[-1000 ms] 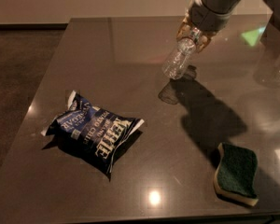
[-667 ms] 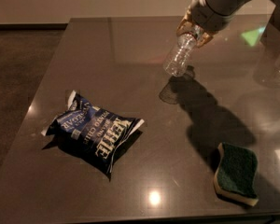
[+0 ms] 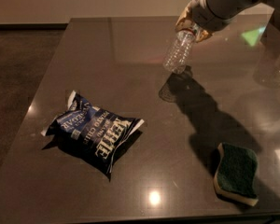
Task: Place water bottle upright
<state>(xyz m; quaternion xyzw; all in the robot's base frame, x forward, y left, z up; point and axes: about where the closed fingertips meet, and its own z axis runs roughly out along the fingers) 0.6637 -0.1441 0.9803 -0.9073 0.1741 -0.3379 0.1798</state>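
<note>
The water bottle (image 3: 178, 52) is a small clear ribbed plastic bottle. It hangs tilted in the air above the dark table (image 3: 130, 50), base pointing down and to the left, neck up at the gripper. My gripper (image 3: 192, 28) is at the upper right of the camera view, shut on the bottle's neck. The cap is hidden by the fingers. The bottle's base is a little above the tabletop, with its shadow just below.
A dark blue chip bag (image 3: 92, 131) lies flat at the left middle of the table. A green and white sponge (image 3: 238, 172) lies near the front right edge. The arm's shadow runs across the table towards the sponge.
The gripper has lifted the bottle slightly and shifted it a little to the right, with the bottle turning more towards upright. The chip bag and sponge have not moved.
</note>
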